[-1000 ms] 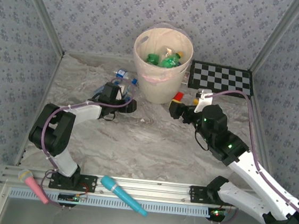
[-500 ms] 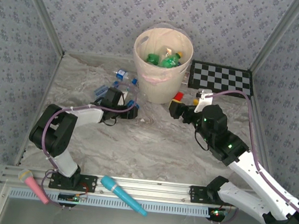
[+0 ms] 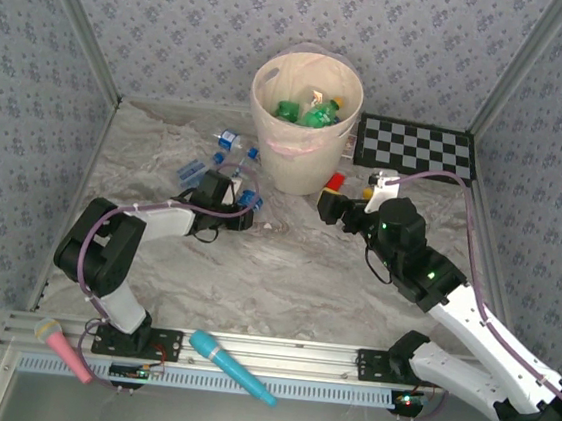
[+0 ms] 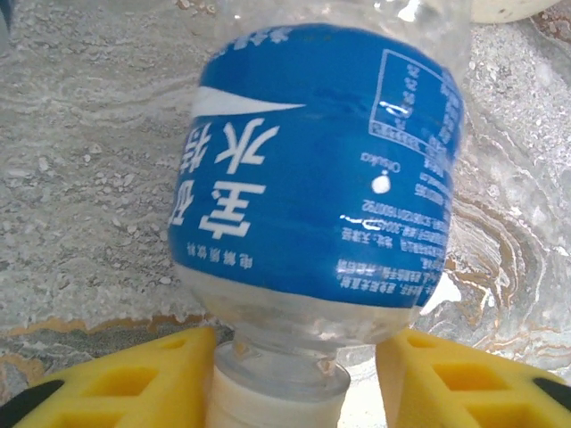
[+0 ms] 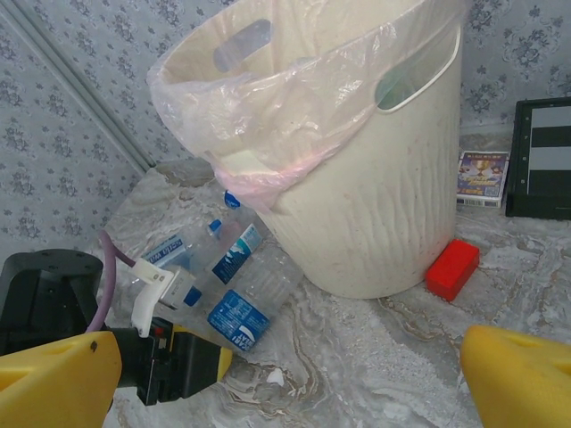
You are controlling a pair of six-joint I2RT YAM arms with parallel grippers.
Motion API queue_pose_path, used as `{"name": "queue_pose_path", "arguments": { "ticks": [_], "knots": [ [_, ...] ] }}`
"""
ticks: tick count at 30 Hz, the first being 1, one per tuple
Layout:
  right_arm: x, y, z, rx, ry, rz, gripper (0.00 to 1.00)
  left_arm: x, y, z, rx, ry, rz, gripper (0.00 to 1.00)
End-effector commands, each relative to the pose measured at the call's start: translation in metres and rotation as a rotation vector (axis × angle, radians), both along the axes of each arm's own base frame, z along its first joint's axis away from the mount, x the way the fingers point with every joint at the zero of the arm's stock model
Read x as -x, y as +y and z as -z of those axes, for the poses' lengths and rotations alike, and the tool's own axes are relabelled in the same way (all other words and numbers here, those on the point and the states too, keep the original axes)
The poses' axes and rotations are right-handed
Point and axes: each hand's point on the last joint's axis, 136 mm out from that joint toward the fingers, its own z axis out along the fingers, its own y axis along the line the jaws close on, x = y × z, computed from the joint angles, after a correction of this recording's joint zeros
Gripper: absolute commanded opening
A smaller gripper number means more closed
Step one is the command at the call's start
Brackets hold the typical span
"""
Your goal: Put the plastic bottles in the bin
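A clear plastic bottle (image 4: 321, 178) with a blue label lies on the marble table, its white cap deep between my left gripper's (image 4: 294, 374) yellow fingers. The fingers are on either side of its neck, and the left gripper (image 3: 239, 208) is closing on this bottle (image 3: 249, 201), left of the bin (image 3: 276, 69). Two more blue-labelled bottles (image 3: 230, 140) (image 3: 193, 171) lie behind it. Green bottles (image 3: 316, 112) rest inside the peach bin (image 5: 375, 205). My right gripper (image 3: 333, 208) hangs open and holds nothing, right of the bin's base, facing the left gripper's bottle (image 5: 236, 321).
A small red block (image 3: 335, 180) lies by the bin's right side, also seen as the red block (image 5: 452, 268). A checkerboard (image 3: 415, 146) sits at the back right. Blue (image 3: 232, 366) and pink (image 3: 64, 347) wands rest on the front rail. Patterned walls enclose the table.
The left gripper moved down and a little nearer and is closing round the blue-labelled bottle. The right arm stayed still.
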Motion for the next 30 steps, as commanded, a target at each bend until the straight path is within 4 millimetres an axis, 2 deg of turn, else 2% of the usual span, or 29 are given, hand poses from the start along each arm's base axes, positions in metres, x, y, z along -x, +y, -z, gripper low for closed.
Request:
{"name": "queue_pose_path", "arguments": {
  "ticks": [1, 8, 10, 16, 24, 30],
  "knots": [
    [0.001, -0.004, -0.001, -0.013, 0.0, 0.015, 1.0, -0.004, -0.005, -0.011, 0.014, -0.023, 0.009, 0.45],
    [0.002, -0.005, 0.0, -0.017, -0.001, 0.016, 1.0, -0.002, -0.007, -0.006, 0.009, -0.011, 0.014, 0.38],
    [0.002, -0.004, -0.001, -0.017, -0.001, 0.014, 0.99, -0.001, -0.006, -0.006, 0.009, -0.011, 0.015, 0.29],
    [0.002, -0.003, -0.001, -0.02, 0.001, 0.009, 1.0, 0.003, -0.006, -0.015, 0.02, -0.028, 0.013, 0.24],
    [0.0, 0.01, -0.002, -0.029, 0.007, -0.034, 1.0, 0.022, 0.001, -0.051, 0.038, -0.117, -0.004, 0.23],
    [-0.007, 0.038, -0.011, -0.05, 0.026, -0.109, 1.0, 0.042, 0.015, -0.091, 0.081, -0.244, -0.044, 0.23]
  ]
}}
